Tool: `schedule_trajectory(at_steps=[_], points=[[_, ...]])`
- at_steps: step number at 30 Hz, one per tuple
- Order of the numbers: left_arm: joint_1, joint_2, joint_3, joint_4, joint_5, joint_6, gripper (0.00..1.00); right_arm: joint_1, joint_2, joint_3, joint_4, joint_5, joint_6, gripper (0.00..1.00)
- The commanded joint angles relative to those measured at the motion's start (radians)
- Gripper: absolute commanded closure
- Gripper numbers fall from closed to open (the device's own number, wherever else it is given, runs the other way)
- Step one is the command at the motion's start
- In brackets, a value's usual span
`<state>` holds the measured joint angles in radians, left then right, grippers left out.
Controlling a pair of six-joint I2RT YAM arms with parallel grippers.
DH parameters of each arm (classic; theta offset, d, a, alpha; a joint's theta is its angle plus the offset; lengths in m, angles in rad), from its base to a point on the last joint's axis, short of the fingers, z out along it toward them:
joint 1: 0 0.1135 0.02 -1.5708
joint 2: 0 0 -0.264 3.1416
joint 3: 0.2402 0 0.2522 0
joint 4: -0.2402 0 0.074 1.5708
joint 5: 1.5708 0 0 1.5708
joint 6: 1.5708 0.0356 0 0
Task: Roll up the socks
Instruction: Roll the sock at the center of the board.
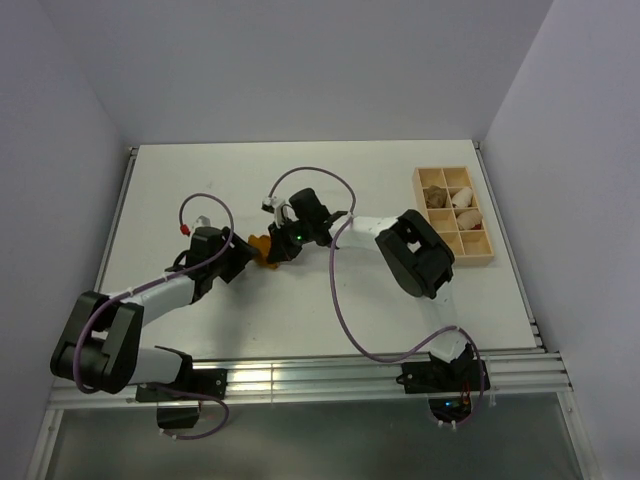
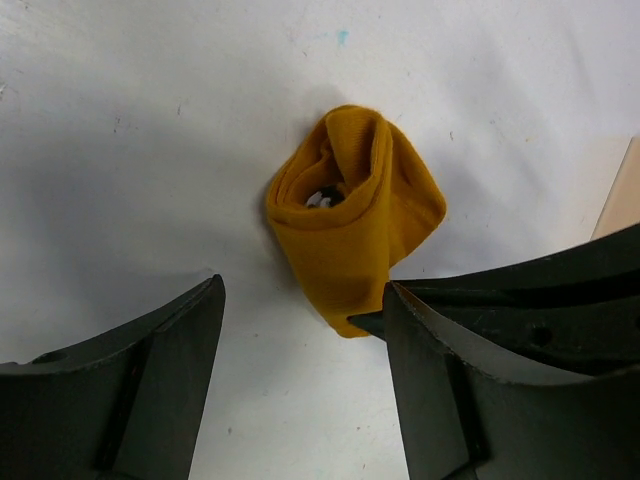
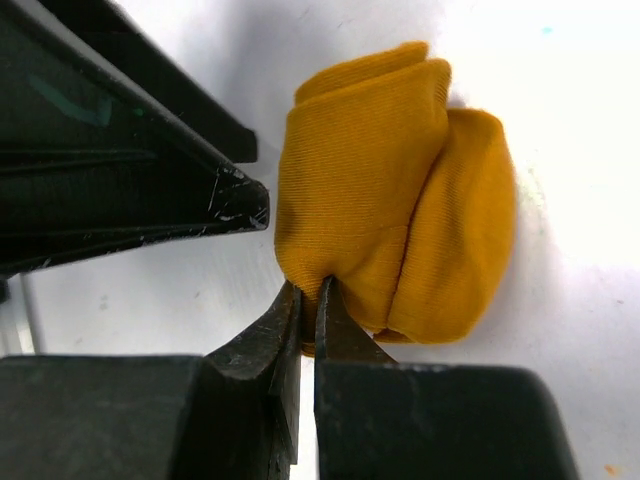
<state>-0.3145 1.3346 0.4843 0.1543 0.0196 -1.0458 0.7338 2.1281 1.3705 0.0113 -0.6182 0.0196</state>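
mustard sock roll is pinched at six o'clock by the right gripper; the fold should be kept taut until the spread, empty left gripper is brought in.

left gripper: jaws apart | right gripper: jaws clamped on sock

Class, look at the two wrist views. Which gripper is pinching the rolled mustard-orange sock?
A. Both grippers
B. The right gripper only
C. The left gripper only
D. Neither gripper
B: in the right wrist view the right gripper has its fingers shut on a fold of the mustard-orange sock, while in the left wrist view the left gripper is open, its fingers spread wide.
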Motion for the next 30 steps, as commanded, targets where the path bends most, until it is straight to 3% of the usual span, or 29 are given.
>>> schedule_trajectory(at_steps=[1,13,30], points=[[0.002,0.012,-0.006,0.068,0.017,-0.016,0.31,-0.013,0.122,-0.039,-0.277,-0.156,0.062,1.00],[0.002,0.040,-0.004,0.082,0.002,-0.011,0.32,-0.031,0.211,0.041,-0.370,-0.222,0.086,1.00],[-0.012,-0.048,-0.093,0.080,0.002,-0.037,0.37,-0.060,0.216,0.030,-0.312,-0.201,0.174,1.00]])
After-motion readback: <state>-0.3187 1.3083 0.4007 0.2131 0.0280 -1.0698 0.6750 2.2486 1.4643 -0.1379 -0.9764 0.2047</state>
